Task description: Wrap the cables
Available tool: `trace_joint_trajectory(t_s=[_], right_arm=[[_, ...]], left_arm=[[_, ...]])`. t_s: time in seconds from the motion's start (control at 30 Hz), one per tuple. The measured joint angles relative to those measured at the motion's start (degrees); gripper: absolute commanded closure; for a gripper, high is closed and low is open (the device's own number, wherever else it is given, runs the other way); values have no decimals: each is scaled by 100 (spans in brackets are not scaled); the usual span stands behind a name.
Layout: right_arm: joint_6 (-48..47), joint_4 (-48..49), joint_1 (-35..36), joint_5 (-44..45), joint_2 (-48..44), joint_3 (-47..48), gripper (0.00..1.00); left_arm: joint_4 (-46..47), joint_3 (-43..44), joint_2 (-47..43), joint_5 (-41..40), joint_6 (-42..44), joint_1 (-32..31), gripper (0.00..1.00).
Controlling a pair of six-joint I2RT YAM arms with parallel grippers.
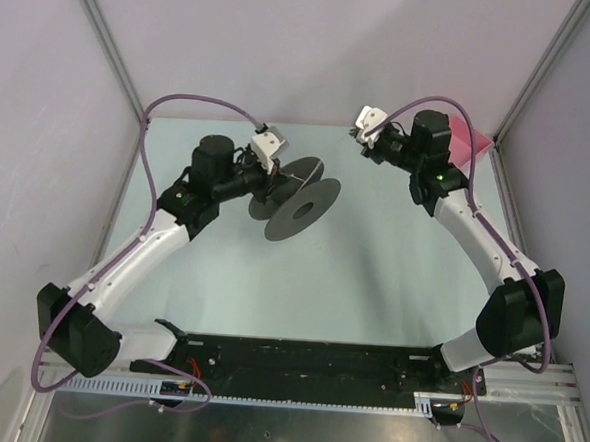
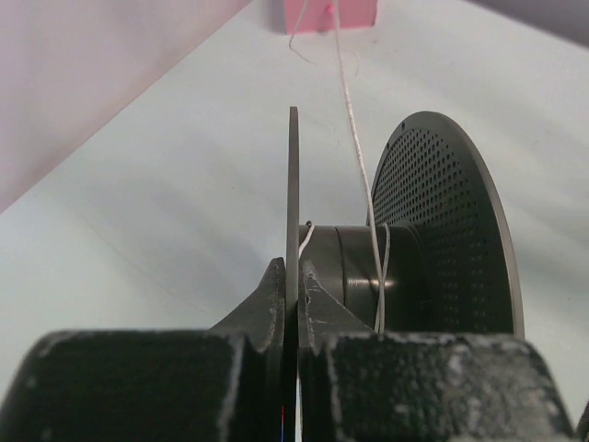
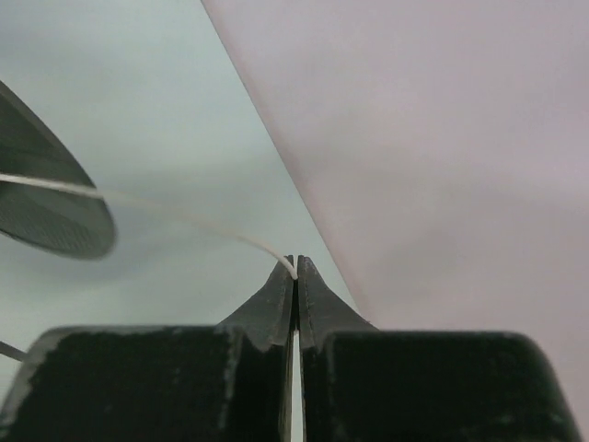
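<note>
A dark grey spool [image 1: 301, 209] with two perforated discs hangs over the table's middle. My left gripper [image 2: 294, 276] is shut on the thin edge of its far disc. The whitish cable [image 2: 354, 129] winds a couple of turns round the spool's hub [image 2: 368, 267] and runs off toward the far wall. In the right wrist view the same cable [image 3: 166, 212] arcs from the spool's disc [image 3: 46, 212] into my right gripper [image 3: 295, 269], which is shut on it. That gripper [image 1: 361, 135] is held up at the back right.
A pink block [image 1: 470, 147] sits in the back right corner by the wall, also pink block [image 2: 327, 14] at the top of the left wrist view. Grey walls close the table on three sides. A black rail [image 1: 306, 362] runs along the near edge.
</note>
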Motion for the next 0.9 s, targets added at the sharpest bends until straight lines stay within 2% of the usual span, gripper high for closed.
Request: trace_joint_trajectory(t_s=[0.17,0.43,0.47,0.5,0.6,0.67,0.73,0.9], right_arm=[[118,-76,-396,-42,247,0,100],[732,-339,-514,-935,483,52,100],[833,-330,-511,-1014,483,83,98],[885,-315,-511,-1060,483,96,89],[1224,-304,-507,-1172,481,83,46],[1510,-302,-557,-1178,481,-7,27],[1803,-232,-614,-1187,479,-133,17],[2341,-44,-695,-1233,409,-433,10]], left_arm=[[-4,249,-107,678,-341,398,100],[-44,2098,356,868,-1565,599,100],[-90,2267,439,848,-1714,614,100],[-129,2398,507,824,-1821,627,100],[-234,2820,748,688,-2203,671,100],[-223,3045,807,599,-2413,699,100],[-199,3274,811,474,-2618,713,100],[68,3517,732,140,-2983,715,100]])
